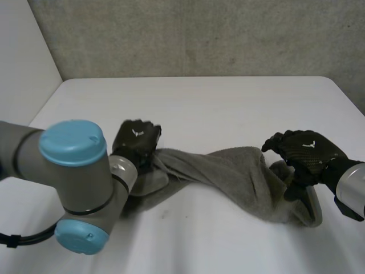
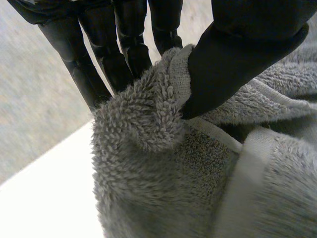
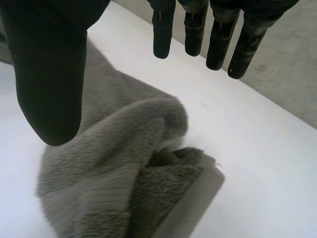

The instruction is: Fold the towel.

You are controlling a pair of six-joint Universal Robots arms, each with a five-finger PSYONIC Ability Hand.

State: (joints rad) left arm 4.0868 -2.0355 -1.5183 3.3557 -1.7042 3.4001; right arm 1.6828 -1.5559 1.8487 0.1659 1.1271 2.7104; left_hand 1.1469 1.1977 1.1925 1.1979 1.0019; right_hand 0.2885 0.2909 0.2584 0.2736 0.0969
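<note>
Towel (image 1: 228, 171): grey, unfolded, bunched into a long rumpled band on the white desk (image 1: 217, 108). It runs across the near half of the desk, from the left side toward the right edge. The left end is pulled to a narrow neck. The right end is a thicker heap with a flat hem showing at the near side.

Left robot hand (image 1: 137, 140): at the left end of the band, knuckles up. In the left wrist view the thumb (image 2: 237, 64) presses a hemmed edge of the towel (image 2: 163, 188) against the fingers (image 2: 99, 54), and a roll of pile bulges between them. Grasp confirmed: the hand is closed on the towel's edge. Desk surface (image 2: 39, 198) shows beside the cloth.

Right robot hand (image 1: 305, 151): above the right end of the band. In the right wrist view the thumb (image 3: 49, 74) and fingers (image 3: 218, 34) stand wide apart and straight, with the heaped end of the towel (image 3: 114, 173) under the palm. The hand holds no cloth. Contact between fingertips and towel cannot be determined. Bare desk (image 3: 257, 163) lies past the fingertips.

Left arm (image 1: 74, 171): grey joint with light-blue caps, over the near left part of the desk.
</note>
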